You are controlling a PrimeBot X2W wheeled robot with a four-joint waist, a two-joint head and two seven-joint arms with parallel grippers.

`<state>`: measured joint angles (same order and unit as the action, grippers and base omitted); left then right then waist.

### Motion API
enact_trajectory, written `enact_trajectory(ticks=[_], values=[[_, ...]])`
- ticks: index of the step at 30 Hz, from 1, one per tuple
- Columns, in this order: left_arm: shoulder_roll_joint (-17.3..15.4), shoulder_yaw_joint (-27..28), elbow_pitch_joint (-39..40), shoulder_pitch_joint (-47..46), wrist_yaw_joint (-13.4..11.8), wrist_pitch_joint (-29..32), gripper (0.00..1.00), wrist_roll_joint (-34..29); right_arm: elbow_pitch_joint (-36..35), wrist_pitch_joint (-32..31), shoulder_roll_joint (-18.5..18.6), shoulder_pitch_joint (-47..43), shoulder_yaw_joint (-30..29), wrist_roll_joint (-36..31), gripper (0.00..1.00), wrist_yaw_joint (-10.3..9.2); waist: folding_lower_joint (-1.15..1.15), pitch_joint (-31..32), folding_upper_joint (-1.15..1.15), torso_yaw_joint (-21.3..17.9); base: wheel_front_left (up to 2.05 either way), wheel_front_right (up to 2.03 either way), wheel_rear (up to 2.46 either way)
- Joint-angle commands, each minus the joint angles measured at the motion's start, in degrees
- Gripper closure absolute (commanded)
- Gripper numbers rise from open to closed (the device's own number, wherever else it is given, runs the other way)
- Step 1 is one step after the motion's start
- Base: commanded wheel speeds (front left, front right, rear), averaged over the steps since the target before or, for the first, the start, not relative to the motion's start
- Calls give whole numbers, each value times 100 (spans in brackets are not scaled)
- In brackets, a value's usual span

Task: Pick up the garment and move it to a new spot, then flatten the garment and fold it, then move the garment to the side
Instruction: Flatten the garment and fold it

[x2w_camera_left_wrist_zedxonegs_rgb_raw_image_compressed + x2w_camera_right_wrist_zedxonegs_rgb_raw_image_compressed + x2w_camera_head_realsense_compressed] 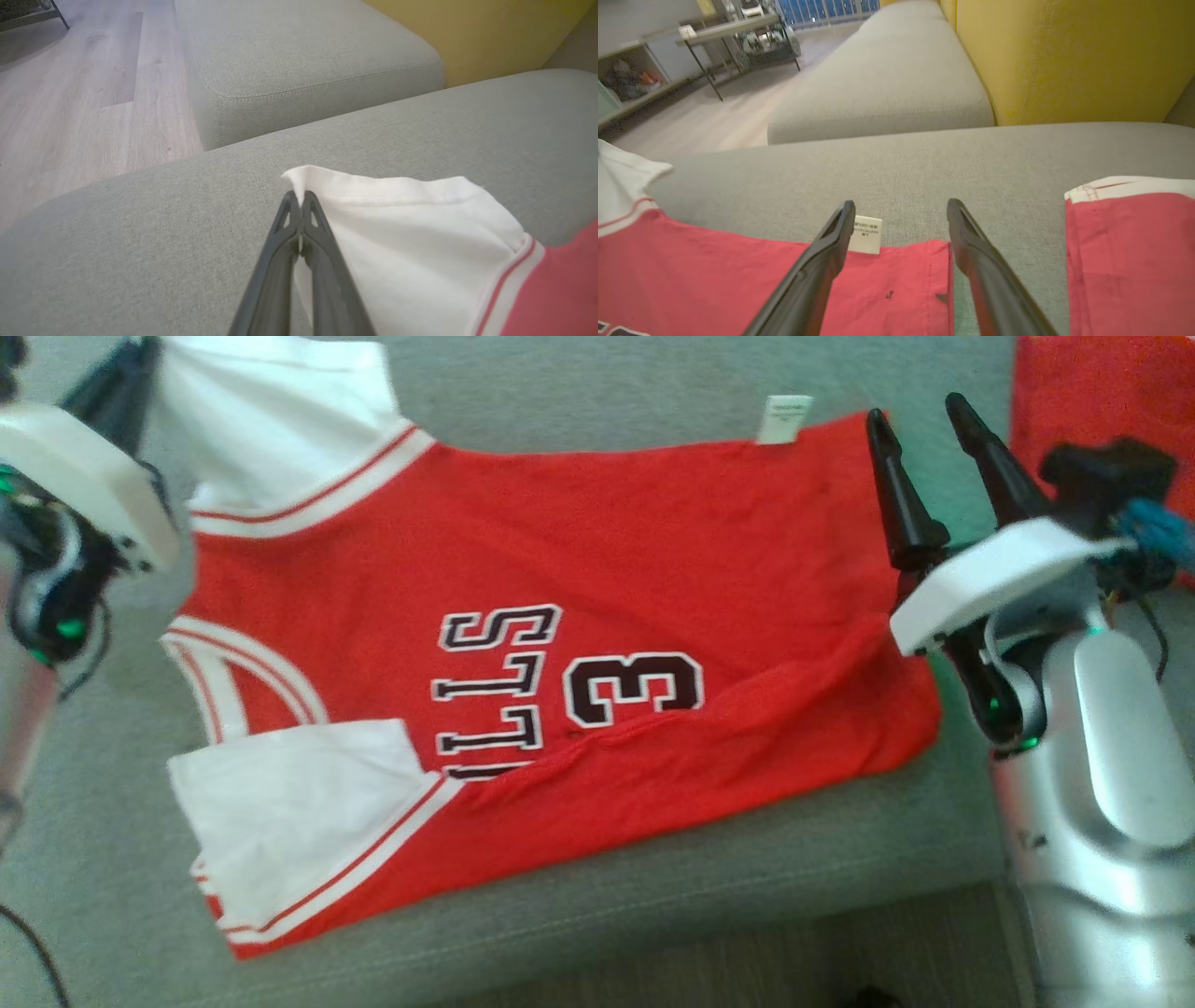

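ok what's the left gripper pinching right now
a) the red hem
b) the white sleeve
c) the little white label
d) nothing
B: the left gripper is shut on a corner of the white sleeve, with the cloth pinched between its tips.

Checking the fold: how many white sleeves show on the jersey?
2: far sleeve upper left in the head view, pinched by the left gripper; near sleeve lower left, lying flat.
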<state>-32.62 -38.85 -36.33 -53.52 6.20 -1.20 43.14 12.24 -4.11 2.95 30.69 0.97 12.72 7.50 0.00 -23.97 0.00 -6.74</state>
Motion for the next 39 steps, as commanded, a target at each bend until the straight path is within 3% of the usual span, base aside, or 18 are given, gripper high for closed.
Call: enact_trajectory(ticks=[1, 4, 12, 19, 30, 31, 32, 33, 39], values=[[-240, 263, 165, -146, -47, -62, 100, 21, -113, -64, -7, 85, 63, -93, 0, -1, 0, 119, 0, 207, 0, 0, 0], [-133, 164, 401, 93, -46, -131, 100, 34, 407, -395, 41, 356, -90, -489, 0, -1, 0, 184, 0, 415, 0, 0, 0], [20, -87, 924, 405, -119, -279, 100, -116, 1535, -639, 613, 937, -81, -1027, 0, -1, 0, 175, 0, 690, 0, 0, 0], [-13, -143, 1180, 496, -161, -236, 100, -104, 2400, -601, 849, 1432, 30, -1157, 0, -1, 0, 98, 0, 740, 0, 0, 0], [-93, -164, 1273, 503, -191, -172, 100, -69, 3301, -482, 903, 1802, 242, -1040, 2, -1, 0, 84, 0, 778, 0, 0, 0], [-102, -164, 1273, 508, -199, -169, 100, -66, 3368, -492, 886, 1803, 287, -1001, 43, -1, 0, 94, 0, 774, 0, 0, 0], [-111, -164, 1273, 515, -206, -167, 100, -61, 3420, -485, 870, 1807, 328, -946, 94, -1, 0, 104, 0, 769, 0, 0, 0], [-119, -164, 1274, 523, -213, -163, 100, -57, 3467, -471, 859, 1814, 347, -878, 100, -1, 0, 114, 0, 763, 0, 0, 0], [-162, -136, 1267, 564, -265, -172, 100, -16, 3593, -246, 928, 1865, 536, -771, 100, -1, 0, 163, 0, 734, 0, 0, 0]])
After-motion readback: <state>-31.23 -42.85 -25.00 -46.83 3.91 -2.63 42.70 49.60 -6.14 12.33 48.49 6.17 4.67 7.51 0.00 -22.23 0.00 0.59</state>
